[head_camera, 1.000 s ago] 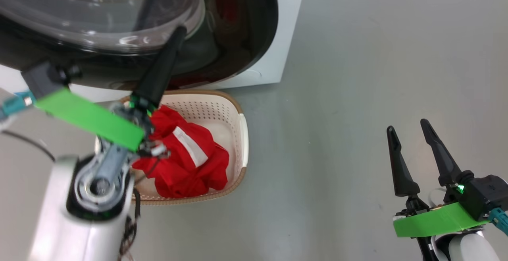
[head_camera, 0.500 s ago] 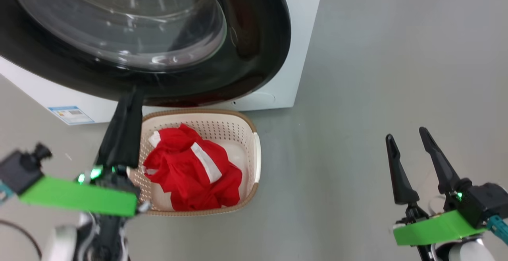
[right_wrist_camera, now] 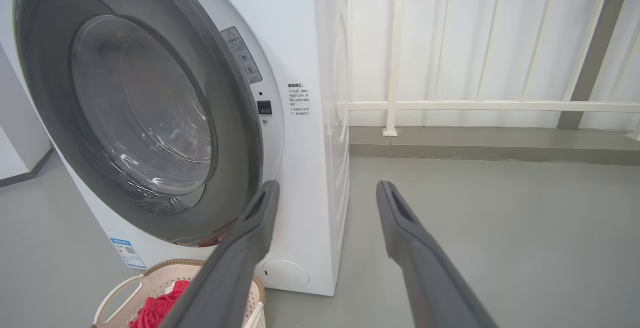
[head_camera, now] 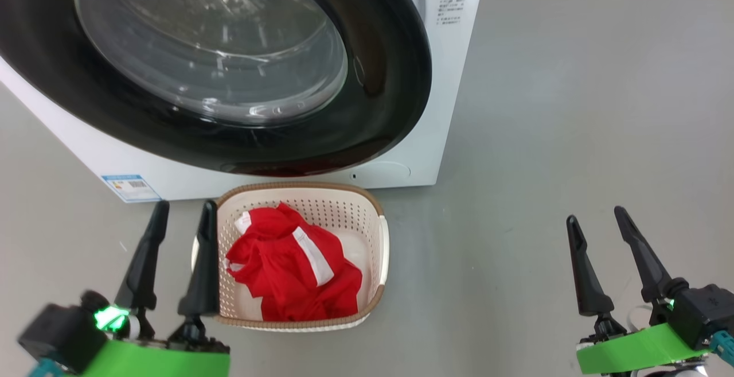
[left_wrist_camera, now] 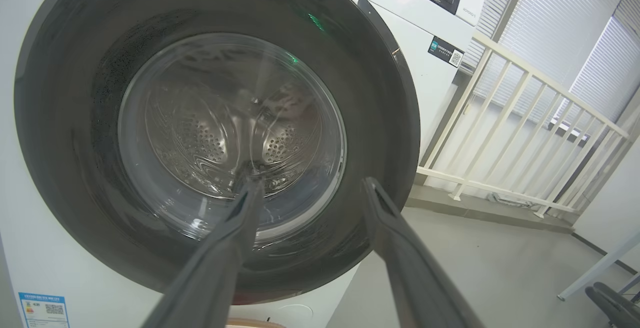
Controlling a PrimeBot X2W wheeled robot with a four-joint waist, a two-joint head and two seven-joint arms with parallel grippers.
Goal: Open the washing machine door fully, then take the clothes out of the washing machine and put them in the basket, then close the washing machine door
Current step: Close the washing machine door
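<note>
Basket (head_camera: 375,233): it is sitting on the grey floor (head_camera: 545,136) just in front of the washing machine (head_camera: 453,78), below the lower edge of the door. It is holding the clothes (head_camera: 287,273), a crumpled red heap with a white band across the top. The heap is lying toward the basket's left and front, and bare cream bottom is showing at the right rear.

Washing machine door (head_camera: 373,78): it is standing ajar, with a gap to the white front. In the left wrist view the perforated steel drum (left_wrist_camera: 215,138) is showing through the clear glass. A blue label (head_camera: 131,187) is sitting at the machine's lower left corner.

Left gripper (head_camera: 184,206): its fingers are standing wide apart and gripping nothing. One finger is crossing the basket's left rim in the head view; whether it is touching cannot be told.

Right gripper (head_camera: 595,215): its fingers are also spread wide and carrying nothing. It is hanging over bare floor, well apart from the basket.
</note>
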